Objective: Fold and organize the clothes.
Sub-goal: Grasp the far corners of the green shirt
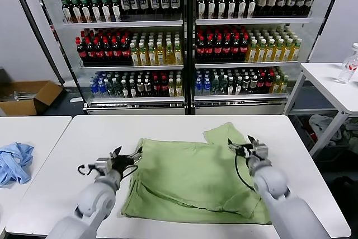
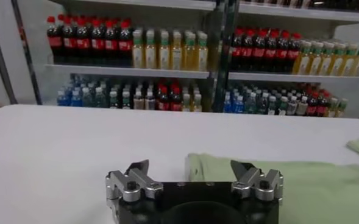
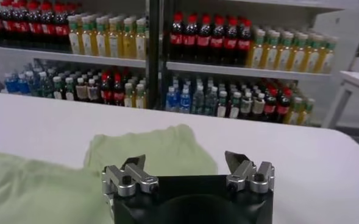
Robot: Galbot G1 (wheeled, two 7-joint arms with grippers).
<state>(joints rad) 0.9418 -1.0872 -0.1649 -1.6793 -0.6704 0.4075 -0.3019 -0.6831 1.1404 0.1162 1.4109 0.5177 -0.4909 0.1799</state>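
The light green polo shirt (image 1: 190, 174) lies partly folded in the middle of the white table (image 1: 168, 130), one sleeve (image 1: 224, 134) sticking out toward the back right. Its buttons and printed patch are hidden. My left gripper (image 1: 127, 156) is open and empty, just above the shirt's left edge. In the left wrist view the gripper (image 2: 191, 165) points at the shirt's folded corner (image 2: 203, 167). My right gripper (image 1: 242, 145) is open and empty over the shirt's right side, beside the sleeve. In the right wrist view the gripper (image 3: 185, 160) faces the sleeve (image 3: 152, 152).
A light blue cloth (image 1: 14, 162) lies on a second table at the left. Drink coolers (image 1: 184, 37) full of bottles stand behind the table. A white side table (image 1: 335, 85) with a bottle (image 1: 349, 64) stands at the right. A cardboard box (image 1: 25, 96) sits on the floor at the left.
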